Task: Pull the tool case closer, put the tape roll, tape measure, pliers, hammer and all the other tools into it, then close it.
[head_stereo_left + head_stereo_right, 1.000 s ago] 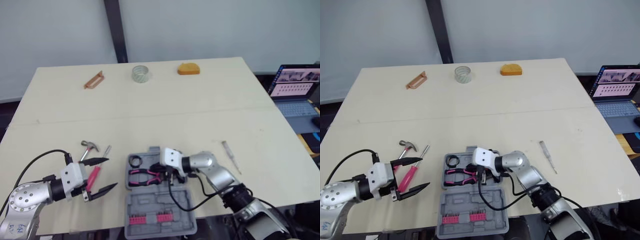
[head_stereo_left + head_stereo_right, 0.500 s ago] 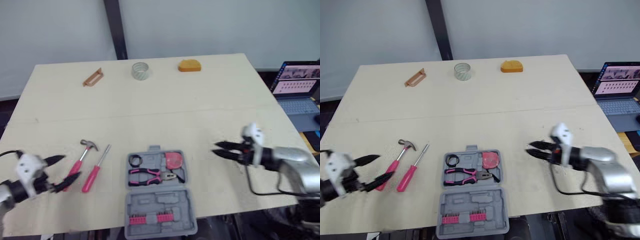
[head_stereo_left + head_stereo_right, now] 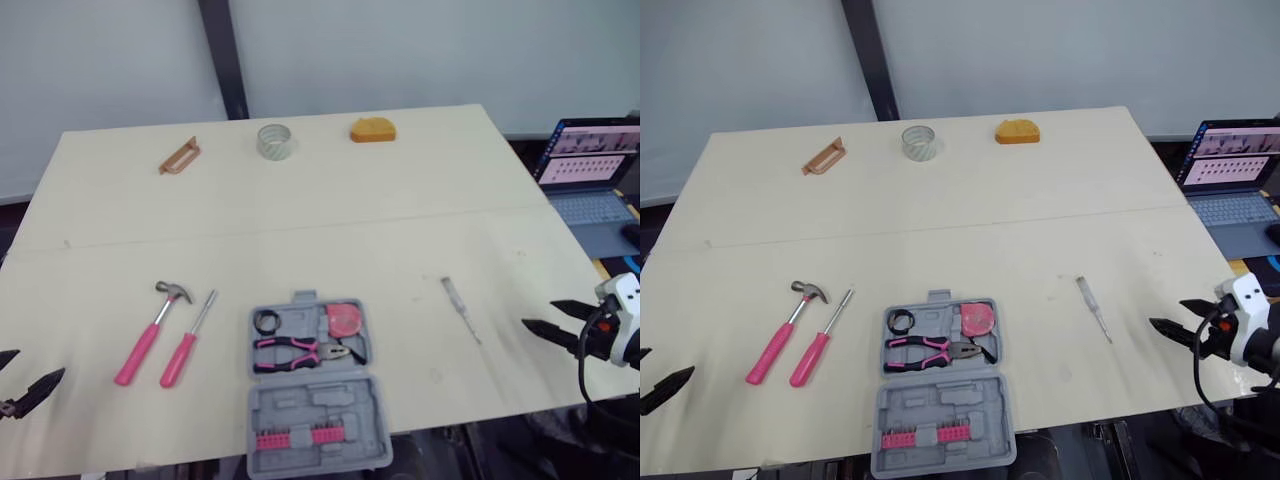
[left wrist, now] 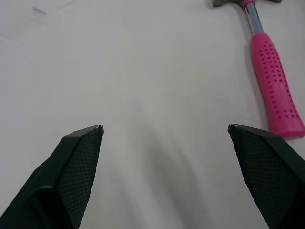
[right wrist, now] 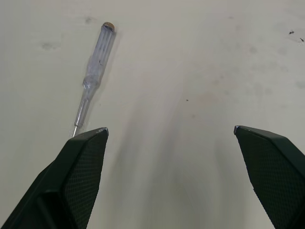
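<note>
The tool case (image 3: 940, 400) lies open on the tabletop (image 3: 990, 220), at the near edge and about in the middle. In its upper half there are the pliers (image 3: 935, 349) with pink handles, a red round item (image 3: 978, 318) and a small black ring (image 3: 903, 322). The lower half holds a row of pink bits (image 3: 915, 437). To the left of the case, the hammer (image 3: 783, 331) and a pink-handled screwdriver (image 3: 818, 345) lie side by side, apart from each other. To the right of the case lies a clear screwdriver (image 3: 1092, 307). On the far side of the tabletop are a brown handle-like piece (image 3: 823, 156), a clear glass cup and an orange-yellow piece shaped like a bread slice. The left gripper (image 3: 30, 366) is over the near left corner, with fingers spread and nothing between them. The right gripper (image 3: 1168, 312) is at the right edge, also spread wide and empty, and it points toward the clear screwdriver
</note>
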{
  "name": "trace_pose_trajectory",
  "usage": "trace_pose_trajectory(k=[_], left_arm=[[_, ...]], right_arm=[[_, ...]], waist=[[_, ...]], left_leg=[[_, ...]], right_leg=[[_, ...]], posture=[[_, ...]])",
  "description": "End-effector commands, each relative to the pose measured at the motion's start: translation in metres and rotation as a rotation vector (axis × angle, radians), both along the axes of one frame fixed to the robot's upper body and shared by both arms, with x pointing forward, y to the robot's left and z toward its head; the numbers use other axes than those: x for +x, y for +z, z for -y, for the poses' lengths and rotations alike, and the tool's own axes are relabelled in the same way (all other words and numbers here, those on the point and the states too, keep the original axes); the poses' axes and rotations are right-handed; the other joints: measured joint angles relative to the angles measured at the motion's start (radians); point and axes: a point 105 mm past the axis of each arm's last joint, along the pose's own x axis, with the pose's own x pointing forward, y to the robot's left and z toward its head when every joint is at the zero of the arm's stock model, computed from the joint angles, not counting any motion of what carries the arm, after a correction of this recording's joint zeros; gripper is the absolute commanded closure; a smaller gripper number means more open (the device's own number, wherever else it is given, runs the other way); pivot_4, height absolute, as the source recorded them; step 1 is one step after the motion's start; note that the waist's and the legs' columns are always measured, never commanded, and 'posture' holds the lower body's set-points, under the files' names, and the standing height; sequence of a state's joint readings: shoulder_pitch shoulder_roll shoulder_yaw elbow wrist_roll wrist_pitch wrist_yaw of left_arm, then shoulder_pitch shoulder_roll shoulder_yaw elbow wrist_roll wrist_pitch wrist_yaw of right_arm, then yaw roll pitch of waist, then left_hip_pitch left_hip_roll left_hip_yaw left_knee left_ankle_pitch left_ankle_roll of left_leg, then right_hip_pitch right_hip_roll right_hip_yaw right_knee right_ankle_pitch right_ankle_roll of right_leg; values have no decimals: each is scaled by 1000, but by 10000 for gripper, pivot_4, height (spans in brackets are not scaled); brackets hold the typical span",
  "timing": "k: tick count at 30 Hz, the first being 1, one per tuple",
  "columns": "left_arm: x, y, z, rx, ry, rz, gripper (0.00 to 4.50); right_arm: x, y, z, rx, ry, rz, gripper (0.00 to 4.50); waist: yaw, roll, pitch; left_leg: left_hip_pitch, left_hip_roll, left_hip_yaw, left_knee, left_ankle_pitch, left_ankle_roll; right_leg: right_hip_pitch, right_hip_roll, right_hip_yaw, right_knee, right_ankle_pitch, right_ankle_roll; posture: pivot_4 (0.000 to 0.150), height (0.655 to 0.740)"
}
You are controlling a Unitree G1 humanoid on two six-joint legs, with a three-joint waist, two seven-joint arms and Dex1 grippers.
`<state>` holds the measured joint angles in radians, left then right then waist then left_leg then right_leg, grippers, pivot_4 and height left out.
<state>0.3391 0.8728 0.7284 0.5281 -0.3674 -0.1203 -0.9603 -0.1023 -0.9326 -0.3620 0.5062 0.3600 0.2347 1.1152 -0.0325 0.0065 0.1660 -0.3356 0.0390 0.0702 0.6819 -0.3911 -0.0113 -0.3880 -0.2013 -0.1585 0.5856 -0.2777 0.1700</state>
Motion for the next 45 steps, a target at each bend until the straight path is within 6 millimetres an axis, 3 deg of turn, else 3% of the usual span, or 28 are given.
trace_pose_trajectory(k=[1, 5, 8, 9, 11, 13, 14, 18, 21, 26, 30, 45], left_arm=[[0, 6, -3, 24, -5, 4, 0], [7, 2, 9, 11, -59, -25, 0], [18, 3, 34, -21, -165, -46, 0], [21, 3, 42, -30, -201, -62, 2402], [28, 3, 63, -44, -289, -92, 8885], [38, 4, 95, -61, -414, -124, 18090], [43, 4, 113, -77, -477, -141, 24398], [47, -3, 156, -104, -621, -215, 44728], [49, -12, 193, -142, -720, -255, 45000], [42, -29, 227, -164, -810, -335, 45000], [38, -45, 239, -149, -838, -380, 45000], [50, -63, 273, -139, -837, -314, 45000]], right_arm=[[2, 13, 3, -32, 19, 38, 305], [6, 16, -6, -26, 60, 37, 305], [10, 25, -30, 13, 139, 44, 305], [11, 28, -39, 26, 167, 41, 40], [10, 34, -69, 47, 257, 40, 0], [6, 35, -104, 51, 380, 32, 5288], [0, 32, -123, 51, 450, 11, 9336], [-15, 19, -165, 14, 595, -46, 28930], [-24, 1, -191, -50, 686, -85, 44646], [-32, -20, -208, -119, 754, -134, 44646], [-31, -34, -219, -164, 791, -149, 44646], [-28, -40, -248, -132, 856, -152, 44646]], waist=[[1, 0, 0], [1, 0, 0], [3, 0, 1], [4, 0, 1], [5, 1, 1], [5, 0, 1], [6, 0, 1], [8, 0, 1], [8, 0, 1], [9, 0, 1], [6, 0, 1], [39, 0, 0]], left_leg=[[0, 0, 0, 0, 0, 0], [0, 0, 0, 0, 0, 0], [0, 0, 0, 0, 0, 0], [0, 0, 0, 1, 0, 0], [0, 0, 0, 1, 0, 0], [0, 0, 0, 1, 0, 0], [-1, 1, 0, 1, 0, 0], [-1, 1, 0, 1, 0, 0], [-2, 0, 0, 1, 0, 0], [-2, 0, 0, 2, 0, 0], [-2, 0, 0, 2, 0, 0], [-2, 0, -1, 6, 0, 0]], right_leg=[[0, 0, 0, 0, 0, 0], [0, 0, 0, 1, 0, 0], [0, 0, 0, 1, 0, 0], [0, 0, 1, 1, 0, 0], [-1, 0, 1, 2, 0, 0], [-1, 0, 1, 2, 0, 0], [-1, 0, 1, 2, 0, 0], [-2, 0, 1, 2, 0, 0], [-2, 0, 1, 2, 0, 0], [-2, 0, 1, 2, 0, 0], [-2, 0, 1, 2, 0, 0], [0, 0, 1, 3, 1, -1]], posture=[[1500, 7400], [1500, 7400], [1500, 7400], [1500, 7400], [1500, 7400], [1500, 7400], [1500, 7400], [1500, 7400], [1500, 7400], [1500, 7400], [1500, 7400], [1500, 7400]])
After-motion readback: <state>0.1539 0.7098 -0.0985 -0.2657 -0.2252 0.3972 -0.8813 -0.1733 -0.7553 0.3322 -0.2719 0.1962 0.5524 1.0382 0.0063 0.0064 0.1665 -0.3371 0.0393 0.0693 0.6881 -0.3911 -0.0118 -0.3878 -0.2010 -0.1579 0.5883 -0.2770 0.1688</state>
